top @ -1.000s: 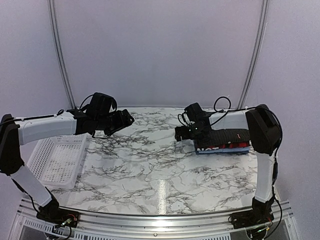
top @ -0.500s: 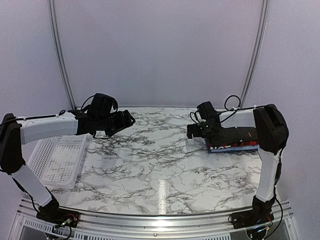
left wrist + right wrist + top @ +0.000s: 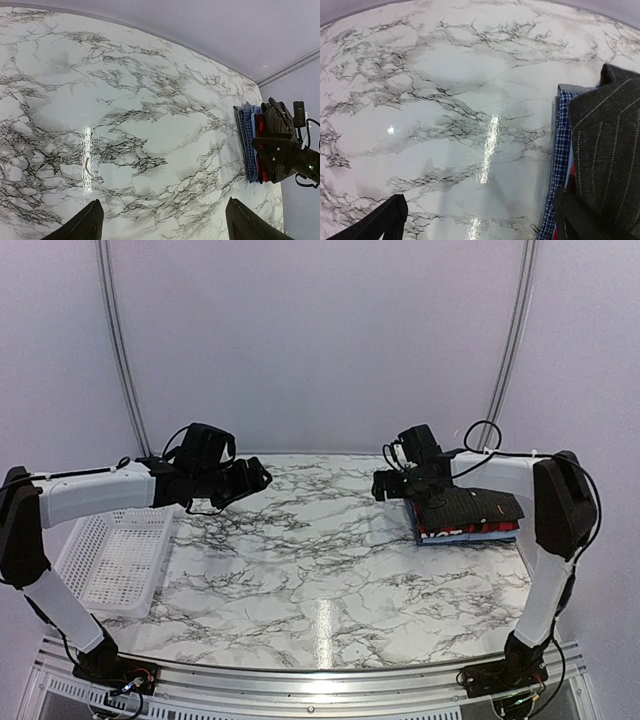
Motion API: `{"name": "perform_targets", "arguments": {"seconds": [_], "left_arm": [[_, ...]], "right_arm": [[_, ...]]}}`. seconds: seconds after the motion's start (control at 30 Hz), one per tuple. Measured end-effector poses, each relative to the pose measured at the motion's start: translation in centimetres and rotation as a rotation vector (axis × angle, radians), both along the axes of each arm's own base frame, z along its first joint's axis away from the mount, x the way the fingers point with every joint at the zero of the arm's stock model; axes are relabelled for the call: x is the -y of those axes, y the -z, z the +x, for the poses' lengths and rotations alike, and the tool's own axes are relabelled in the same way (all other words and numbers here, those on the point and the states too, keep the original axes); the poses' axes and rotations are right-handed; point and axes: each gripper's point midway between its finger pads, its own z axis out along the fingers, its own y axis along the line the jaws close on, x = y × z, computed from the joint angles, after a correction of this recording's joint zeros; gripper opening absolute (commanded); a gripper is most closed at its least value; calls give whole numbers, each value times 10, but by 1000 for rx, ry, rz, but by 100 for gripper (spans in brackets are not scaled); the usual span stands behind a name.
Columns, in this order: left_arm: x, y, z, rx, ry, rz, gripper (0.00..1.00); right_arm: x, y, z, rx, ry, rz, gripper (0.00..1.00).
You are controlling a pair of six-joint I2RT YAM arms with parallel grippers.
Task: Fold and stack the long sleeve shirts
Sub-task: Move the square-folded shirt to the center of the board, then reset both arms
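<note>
Right hand (image 3: 384, 486): fingers spread wide, nothing between them, just beside the stack's left end.
Left hand (image 3: 257, 480): wide apart, empty, above the counter, left of centre.
Shirts: folded black pinstriped cloth shirt (image 3: 470, 505) atop red shirt (image 3: 470, 529) and blue checked shirt (image 3: 468, 538), stacked at frame right.
Surface: white marble-patterned counter (image 3: 300, 570).
Lower left: white mesh plastic basket (image 3: 110, 560).

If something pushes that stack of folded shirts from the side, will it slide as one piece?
Probably not cleanly: the stack is soft layered cloth, so layers may shear. The glossy table likely lets the bottom slide.
</note>
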Motion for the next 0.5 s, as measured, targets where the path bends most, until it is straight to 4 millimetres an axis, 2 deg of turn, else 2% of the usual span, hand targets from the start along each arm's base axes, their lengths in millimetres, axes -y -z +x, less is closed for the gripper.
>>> {"name": "perform_targets", "arguments": {"seconds": [0.13,0.3,0.37,0.5], "left_arm": [[4,-13,4,36,27,3,89],[3,-28,1,86,61,25,93],[1,-41,-2,117,73,30,94],[-8,-79,-11,215,90,29,99]], "right_arm": [[-16,-46,-9,90,-36,30,99],[-30,-118,-26,240,-81,107,99],[-29,-143,-35,298,-89,143,99],[-15,-189,-64,413,-98,211,99]]}}
